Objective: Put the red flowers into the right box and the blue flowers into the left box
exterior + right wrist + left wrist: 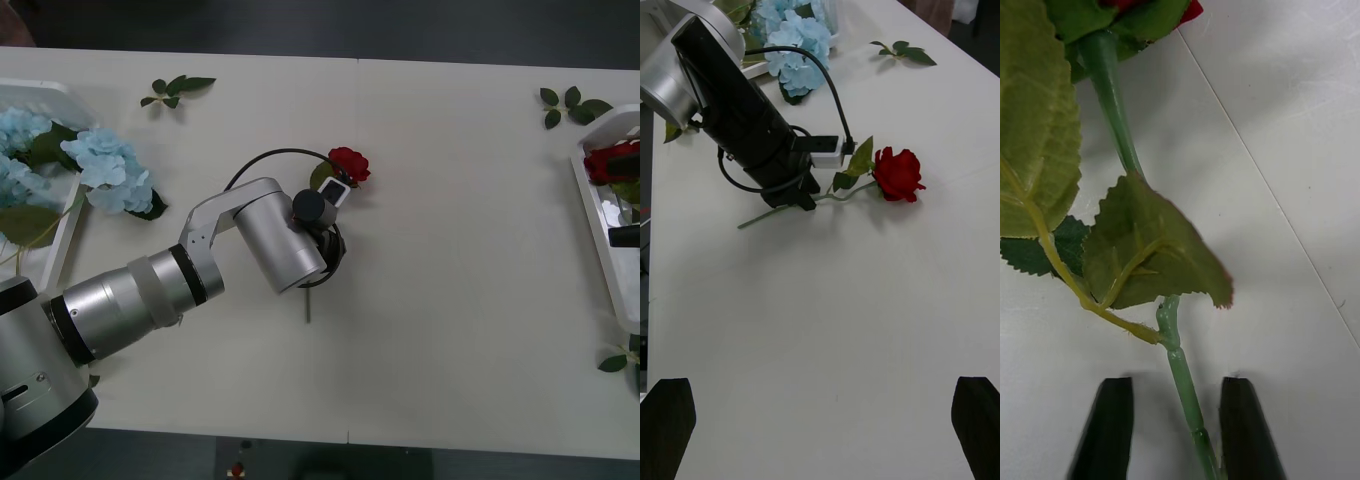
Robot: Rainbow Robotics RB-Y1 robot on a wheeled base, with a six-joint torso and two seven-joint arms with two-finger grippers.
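Left arm (150, 290): brushed silver cylindrical links separated by a black joint ring, with a grey bracket at the elbow. Next to that ring, a black cable (270, 158) loops from the bracket to a small white connector block (335, 192). Wrist housing (737, 112): matte black. Left tool (1176, 431): two dark, flat-sided fingers (1105, 427). Right tool (820, 427): matching dark fingers.

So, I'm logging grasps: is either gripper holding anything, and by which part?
Nothing is held yet. The left gripper is open astride the red rose's stem; the right gripper is open.
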